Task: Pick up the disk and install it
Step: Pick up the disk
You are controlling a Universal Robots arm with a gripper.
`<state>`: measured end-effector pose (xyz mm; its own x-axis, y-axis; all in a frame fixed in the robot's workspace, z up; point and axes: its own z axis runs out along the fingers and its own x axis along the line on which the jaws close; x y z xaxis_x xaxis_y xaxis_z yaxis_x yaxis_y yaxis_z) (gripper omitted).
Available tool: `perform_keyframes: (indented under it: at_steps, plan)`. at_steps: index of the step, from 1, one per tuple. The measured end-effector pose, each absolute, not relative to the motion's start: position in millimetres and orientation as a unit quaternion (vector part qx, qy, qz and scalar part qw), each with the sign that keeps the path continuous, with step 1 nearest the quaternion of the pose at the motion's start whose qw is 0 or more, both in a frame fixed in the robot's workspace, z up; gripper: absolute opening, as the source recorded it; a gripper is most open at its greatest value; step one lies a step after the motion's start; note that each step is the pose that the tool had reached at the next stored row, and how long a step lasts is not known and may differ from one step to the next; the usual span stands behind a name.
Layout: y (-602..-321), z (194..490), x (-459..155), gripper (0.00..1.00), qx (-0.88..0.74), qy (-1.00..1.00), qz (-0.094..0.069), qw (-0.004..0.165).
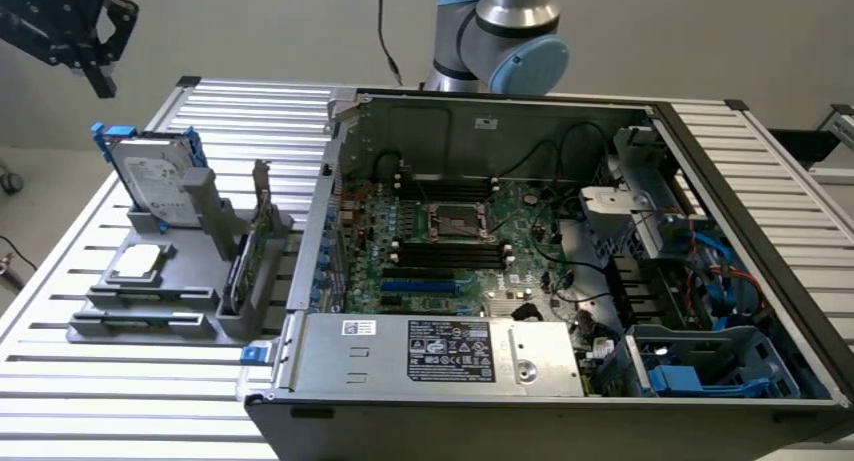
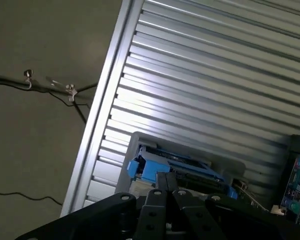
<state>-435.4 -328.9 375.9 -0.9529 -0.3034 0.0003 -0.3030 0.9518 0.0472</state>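
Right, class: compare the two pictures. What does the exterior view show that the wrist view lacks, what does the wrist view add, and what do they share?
Exterior view: the open computer case with its motherboard, and the robot arm behind it.
Wrist view: the floor beside the table, with cables lying on it.
Both: the disk standing in its grey holder, the slatted table, and the shut pincer above the disk, not touching it.
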Motion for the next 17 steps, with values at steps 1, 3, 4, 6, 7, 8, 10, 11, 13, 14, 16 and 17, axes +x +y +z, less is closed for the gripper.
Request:
perform_keyframes:
  at_steps: [1,3,4,6,7,8,10,11,13,14,16,17]
  plan:
    - [-328.8,375.7,-435.4,0.11,0.162,-0.986,-0.023,0.004]
    - [-328.8,375.2,-435.4,0.11,0.18,-0.983,-0.023,0.004]
    - [-328.9,374.9,-435.4,0.11,0.189,-0.982,-0.023,0.005]
    - [-328.9,374.4,-435.4,0.11,0.207,-0.978,-0.023,0.005]
    - [-328.9,374.1,-435.4,0.11,0.216,-0.976,-0.023,0.005]
    - [-328.9,373.9,-435.4,0.11,0.225,-0.974,-0.023,0.005]
    - [-328.9,373.4,-435.4,0.11,0.242,-0.97,-0.023,0.006]
    - [-328.9,373.1,-435.4,0.11,0.251,-0.968,-0.023,0.006]
    - [-328.9,372.6,-435.4,0.11,0.269,-0.963,-0.023,0.007]
    - [-328.9,372.3,-435.4,0.11,0.277,-0.96,-0.023,0.007]
    - [-328.9,371.7,-435.4,0.11,0.295,-0.955,-0.023,0.007]
    - [-328.9,371.4,-435.4,0.11,0.303,-0.953,-0.022,0.007]
